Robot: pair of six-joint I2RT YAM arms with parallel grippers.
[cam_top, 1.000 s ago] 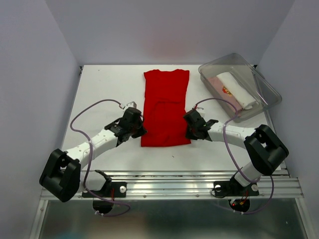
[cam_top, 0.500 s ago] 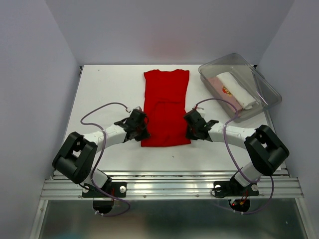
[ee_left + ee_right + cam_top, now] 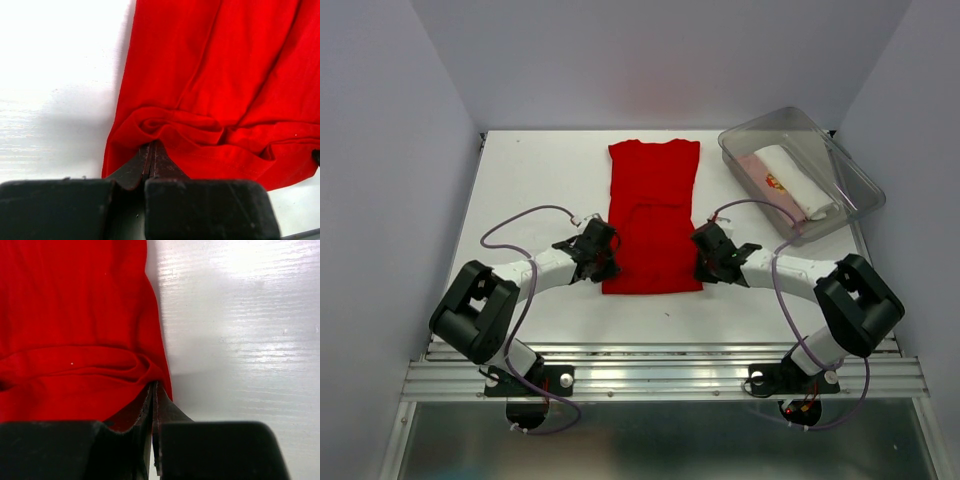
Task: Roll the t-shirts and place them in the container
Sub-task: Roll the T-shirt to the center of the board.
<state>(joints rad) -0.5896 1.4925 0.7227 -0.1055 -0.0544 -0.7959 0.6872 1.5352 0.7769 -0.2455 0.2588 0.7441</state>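
Note:
The red t-shirt [image 3: 652,215] lies flat on the white table [image 3: 535,190], folded into a long strip running from back to front. My left gripper [image 3: 607,260] is shut on the left corner of its near hem. In the left wrist view the closed fingertips [image 3: 151,149] pinch bunched red cloth [image 3: 200,90]. My right gripper [image 3: 701,262] is shut on the right corner of the near hem. In the right wrist view its gripper [image 3: 153,389] pinches the wrinkled red cloth [image 3: 75,330]. A white t-shirt [image 3: 794,178] and a pale pink one [image 3: 758,168] lie rolled in the tub.
The clear plastic tub [image 3: 738,158] stands at the back right, close to the right arm's elbow. Bare white table shows to the left of the shirt and in front of its near hem. Grey walls close in the sides and back.
My left gripper has moved down at the shirt's near left corner, still shut, the arm folding in. The near hem is slightly bunched. The right gripper has hardly moved.

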